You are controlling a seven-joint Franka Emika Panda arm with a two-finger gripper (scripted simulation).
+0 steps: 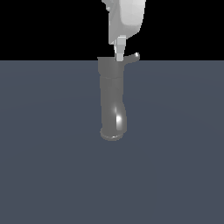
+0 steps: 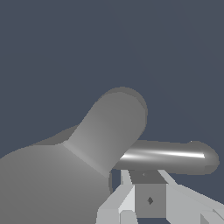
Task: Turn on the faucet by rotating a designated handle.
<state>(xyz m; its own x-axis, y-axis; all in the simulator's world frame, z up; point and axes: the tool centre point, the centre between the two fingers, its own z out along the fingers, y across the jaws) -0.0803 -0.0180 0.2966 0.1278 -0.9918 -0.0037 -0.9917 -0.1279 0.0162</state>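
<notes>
My arm is cut off at the top of the exterior view, so I see only its white lower part. One finger (image 1: 120, 49) of my pincer (image 1: 120, 56) shows there; the other is hidden behind it. In the wrist view my fingers are cut off at the picture's edge, and the faucet's wide cap fills a big corner. I cannot tell how far my pincer is open, or if it holds anything.

The faucet (image 1: 112, 100) is dark grey and shiny. It stands upright on the tabletop (image 1: 48, 153), its cap at the top and its spout pointing toward the near edge. The round base (image 1: 112, 134) sits near the middle of the tabletop.

The handle (image 1: 132, 57) is a thin grey stick coming out sideways from the cap, toward the exterior view's right. My pincer hangs right at the cap, just beside where the handle starts. In the wrist view the handle (image 2: 168, 156) lies just past my fingers (image 2: 127, 199).

The tabletop is flat and blue-grey. Behind its far edge all is black.
</notes>
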